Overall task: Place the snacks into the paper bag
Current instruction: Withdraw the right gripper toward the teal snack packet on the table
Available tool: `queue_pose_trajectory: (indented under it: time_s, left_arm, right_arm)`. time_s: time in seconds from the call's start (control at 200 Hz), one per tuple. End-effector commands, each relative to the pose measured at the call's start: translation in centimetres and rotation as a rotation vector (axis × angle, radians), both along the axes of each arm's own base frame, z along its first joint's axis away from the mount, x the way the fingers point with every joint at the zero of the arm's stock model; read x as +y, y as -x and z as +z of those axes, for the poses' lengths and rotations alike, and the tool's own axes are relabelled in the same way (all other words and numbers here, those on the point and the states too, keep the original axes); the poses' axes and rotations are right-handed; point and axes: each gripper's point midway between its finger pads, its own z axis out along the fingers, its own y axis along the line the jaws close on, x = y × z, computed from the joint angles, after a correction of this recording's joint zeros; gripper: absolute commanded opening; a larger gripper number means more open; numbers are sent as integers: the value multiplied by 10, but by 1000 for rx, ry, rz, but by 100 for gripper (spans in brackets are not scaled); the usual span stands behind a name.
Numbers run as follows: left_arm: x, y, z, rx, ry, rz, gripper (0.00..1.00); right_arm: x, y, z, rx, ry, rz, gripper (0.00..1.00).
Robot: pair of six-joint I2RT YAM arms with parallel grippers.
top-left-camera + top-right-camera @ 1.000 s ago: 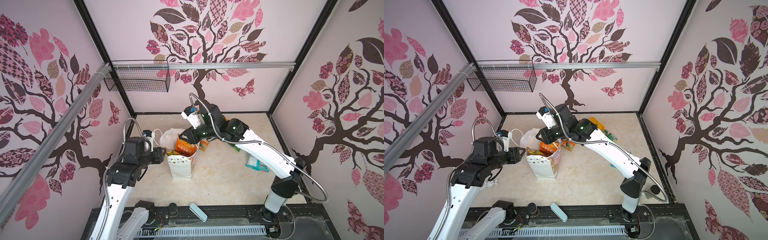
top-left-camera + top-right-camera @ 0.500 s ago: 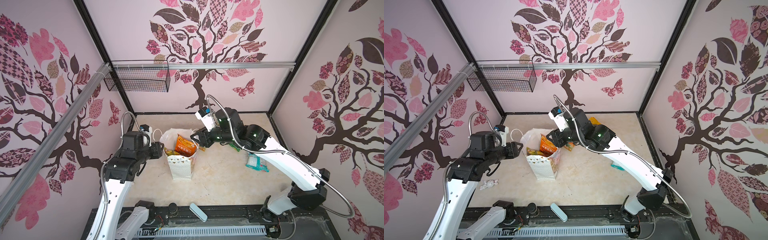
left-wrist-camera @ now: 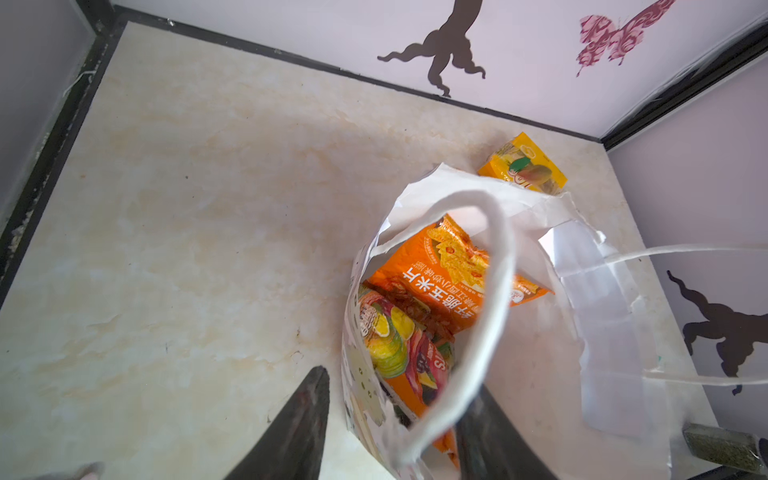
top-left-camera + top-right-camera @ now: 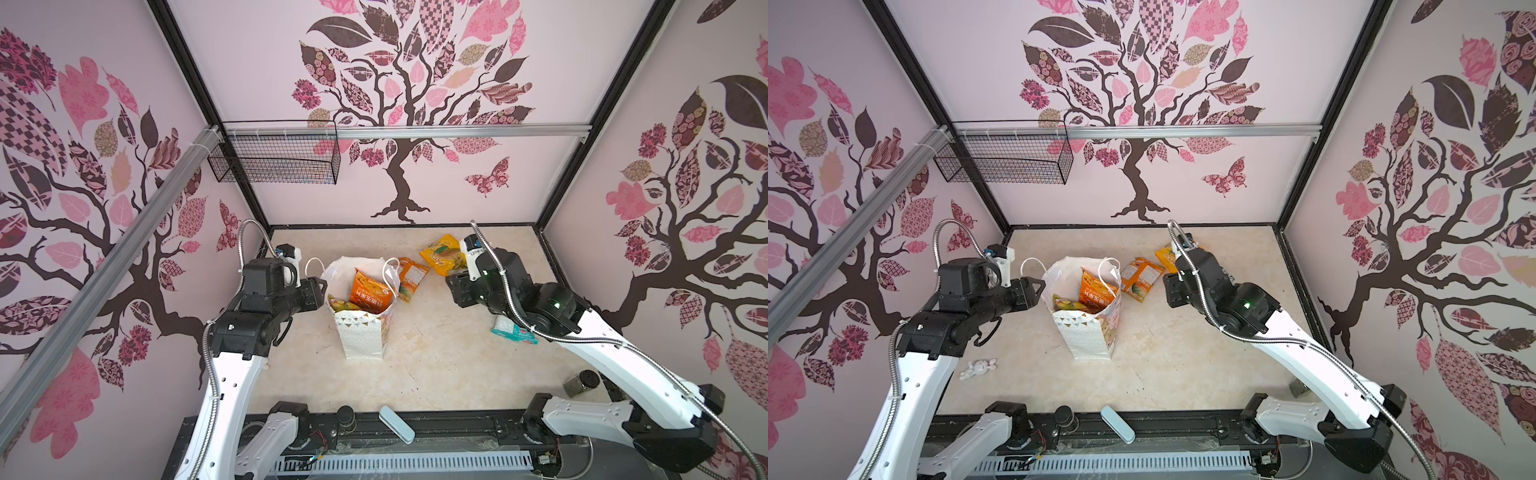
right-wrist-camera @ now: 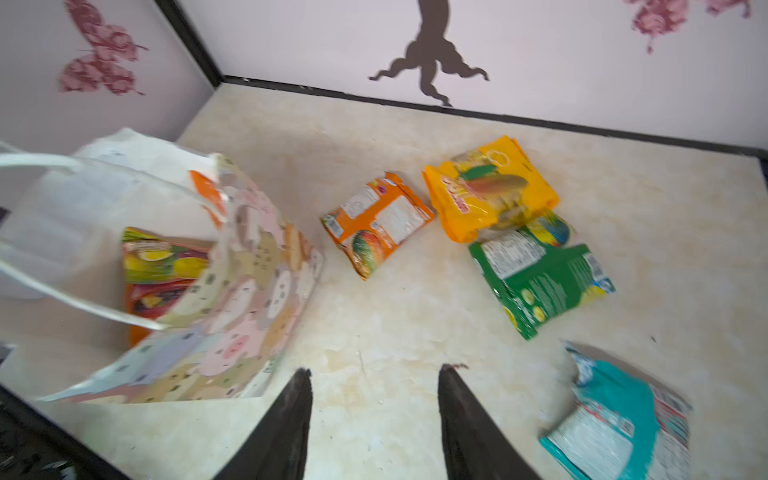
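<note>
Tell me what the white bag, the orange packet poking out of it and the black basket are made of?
The bag looks like matte paper: creased, with a torn rim. The orange packet seems to be glossy plastic film, shiny and crinkled, perhaps foil-lined. The black basket looks like thin coated metal wire, an open grid you can see through.

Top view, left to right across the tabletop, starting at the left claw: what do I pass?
left claw → paper bag → orange packet on the table → yellow packet → teal packet → glass jar
</note>
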Motion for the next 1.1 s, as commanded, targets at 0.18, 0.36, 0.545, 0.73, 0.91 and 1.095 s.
queue_pose_trajectory:
  time_s: [0.18,0.36,0.545,0.73,0.91,1.095]
  left_arm:
    - [-4,-11,-7,-26,12,-16,44]
    - [-4,-13,-7,-50,6,-22,36]
    - [3,-17,-7,-77,-36,-4,27]
    - [9,-18,1,-123,4,13,18]
    - [-4,-18,-9,-106,64,-36,14]
    - [-9,-17,-16,-90,81,-68,6]
  right_arm:
    - [-52,-5,-41,23,57,-200,56]
    - [-75,-14,-81,99,45,-258,58]
    - [-86,-18,-109,138,100,-295,61]
    - [-92,-14,-126,179,87,-305,62]
    - [-101,-17,-139,193,83,-338,65]
    - [-122,-23,-154,202,51,-414,72]
